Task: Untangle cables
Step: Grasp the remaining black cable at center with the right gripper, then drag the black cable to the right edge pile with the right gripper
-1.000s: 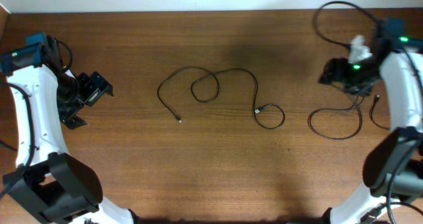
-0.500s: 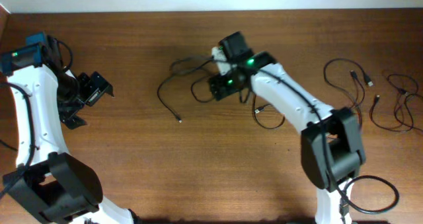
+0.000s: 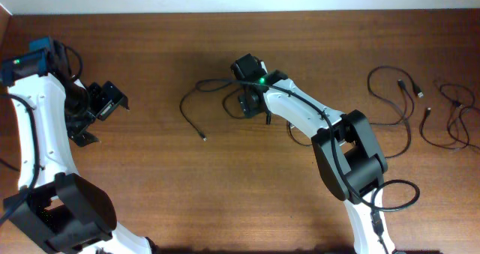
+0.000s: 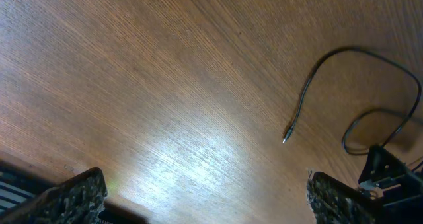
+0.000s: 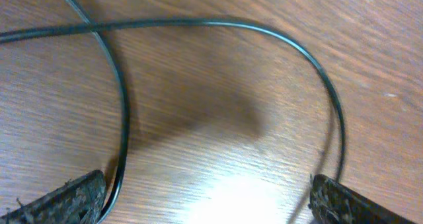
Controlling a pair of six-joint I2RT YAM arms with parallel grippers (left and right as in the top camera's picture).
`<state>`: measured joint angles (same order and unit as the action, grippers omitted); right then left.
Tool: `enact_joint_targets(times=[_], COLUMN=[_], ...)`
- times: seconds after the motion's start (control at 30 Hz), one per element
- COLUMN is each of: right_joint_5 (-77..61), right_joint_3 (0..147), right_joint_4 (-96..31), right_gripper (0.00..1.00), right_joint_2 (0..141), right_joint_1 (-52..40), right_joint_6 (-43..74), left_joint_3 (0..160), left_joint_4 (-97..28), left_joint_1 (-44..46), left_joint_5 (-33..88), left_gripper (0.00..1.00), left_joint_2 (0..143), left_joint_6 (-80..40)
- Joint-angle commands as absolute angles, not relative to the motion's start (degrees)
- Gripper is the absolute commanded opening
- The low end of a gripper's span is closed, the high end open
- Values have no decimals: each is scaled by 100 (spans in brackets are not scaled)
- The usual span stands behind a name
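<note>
Right gripper [image 5: 205,199] is hanging wide open, straddling a thin, glossy black cable [image 5: 264,36] loop (contact unclear); left gripper [image 4: 205,199] is gaping empty over the grainy wooden table [image 4: 132,85].

right arm: we see it swung from the right edge to mid-table, then slightly further left
right gripper [image 3: 249,104]: now low over the centre cable [image 3: 184,113], fingers apart either side of its loop
centre cable: still lying about where it was
right-side cables [image 3: 409,127]: uncovered, laid out as before
</note>
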<state>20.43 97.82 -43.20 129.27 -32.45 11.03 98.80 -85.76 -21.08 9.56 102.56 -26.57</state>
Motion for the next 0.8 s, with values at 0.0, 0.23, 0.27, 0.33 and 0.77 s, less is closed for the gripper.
enact_joint_targets(times=[0.0,0.23,0.27,0.33,0.77], right_joint_5=[2399,1063,1063,888,-99], right_joint_3=[9664,9664,9666,9664,9247], right_joint_4=[-4871,-5837,-5996,-6136,-6278], right_gripper=[99,99,99,99,4], right_joint_2=[13067,13067,13067,13067,13010], right_joint_1=[-3089,-2401,-2324,-2257,-2228], right_joint_6=[1616,2305,2305,2300,2036], left_joint_3=[9959,9959,9959,9959,9959], left_joint_4=[-8578,-8578,-8578,-8580,-8580], left_joint_1=[-2128,-2128,-2128,-2128,-2128], left_joint_5=[915,913,913,913,913], left_gripper=[99,99,99,99,99], left_joint_2=[10243,10243,10243,10243,10243], left_joint_6=[-2624,-2622,-2624,-2624,-2624])
